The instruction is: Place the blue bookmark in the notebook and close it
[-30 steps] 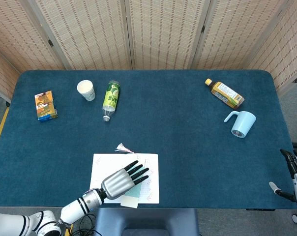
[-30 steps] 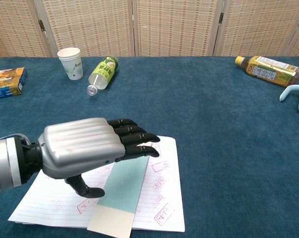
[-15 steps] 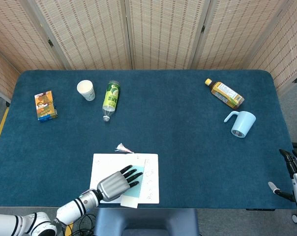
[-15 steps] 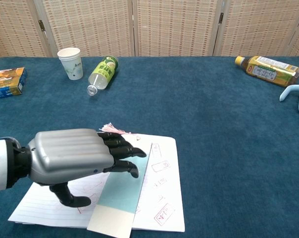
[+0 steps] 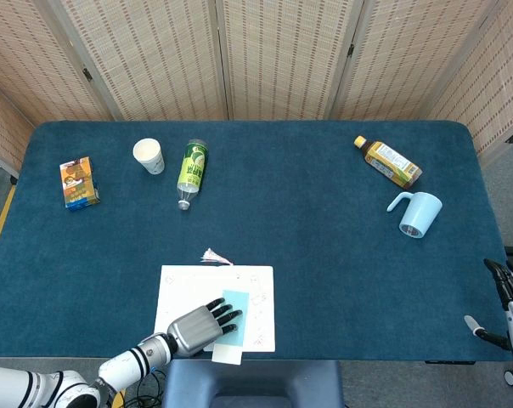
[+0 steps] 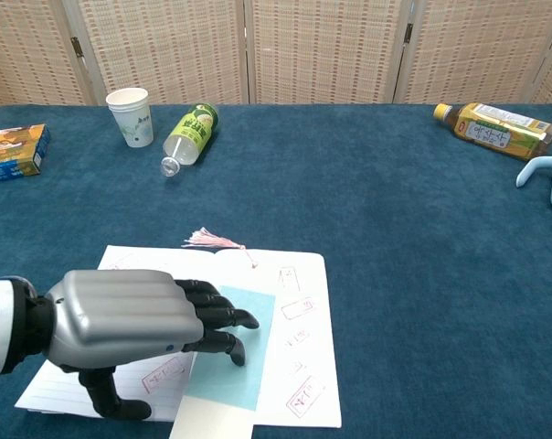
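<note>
Chest view shows the left hand low over the open notebook at the desk's near edge, fingers loosely spread and holding nothing, their tips resting on or just above the blue bookmark. That bookmark lies flat on the pages near the spine fold, its pale lower end hanging past the notebook's near edge, so it looks only partly seated. A pink tassel peeks from the top edge. The right hand hangs off the desk's right side, fingers apart, idle.
</note>
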